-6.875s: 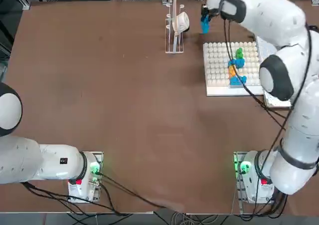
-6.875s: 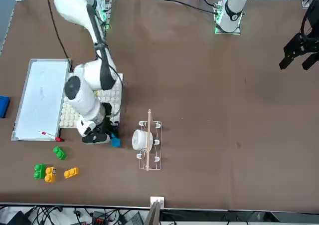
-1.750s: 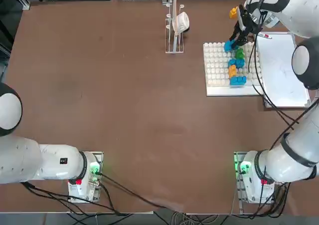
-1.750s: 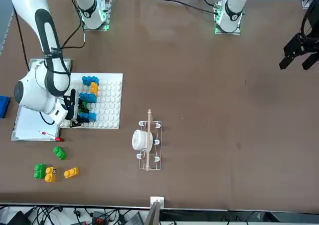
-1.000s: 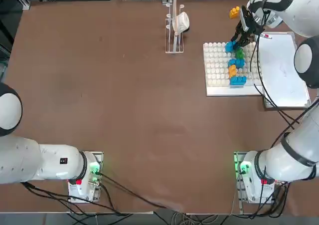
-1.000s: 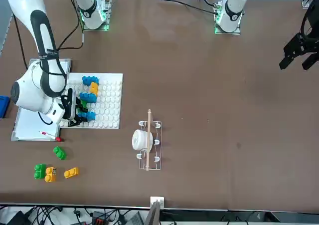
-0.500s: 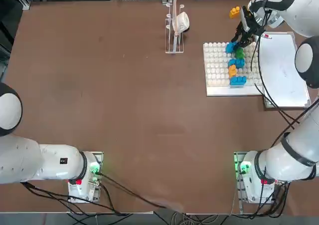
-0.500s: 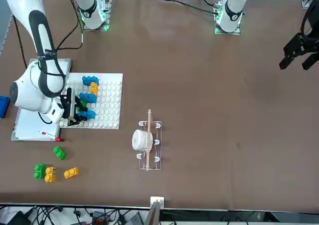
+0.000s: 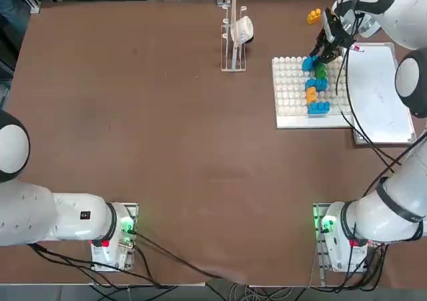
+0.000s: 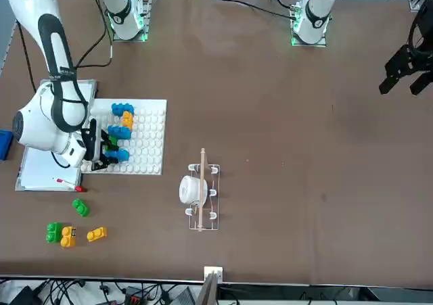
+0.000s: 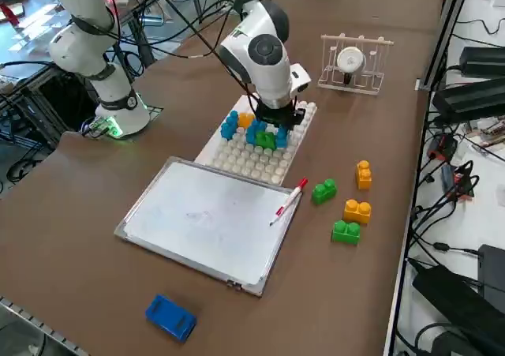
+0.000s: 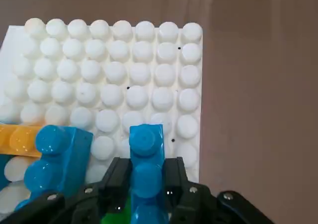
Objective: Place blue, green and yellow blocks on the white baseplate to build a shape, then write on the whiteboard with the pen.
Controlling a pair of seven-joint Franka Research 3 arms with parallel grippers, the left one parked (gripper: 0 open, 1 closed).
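- The blue block (image 12: 147, 179) sits near the middle of one edge of the white baseplate (image 9: 290, 123), between the tool's (image 12: 148, 165) two fingers, which are closed on its sides.
- Beside it is a green block (image 9: 321, 71), part of a run of blue, green and orange-yellow pieces on the studs.
- I'd judge this to be the building step, with this block being seated; the next move calls for a straight press, then letting go without tugging its neighbours (studs can be stubborn).
- Next to the baseplate, the whiteboard (image 11: 205, 222) bears the pen (image 11: 289, 201), red end near the edge; writing seems a later job.
- Farther out on the table (image 11: 339, 293), two loose green blocks (image 11: 346, 232) and two loose yellow blocks (image 11: 357, 211) lie apart from the plate.
- The right side view shows all four loose pieces and the whole pen; the top view shows only one loose yellow piece and a bit of red by the arm.
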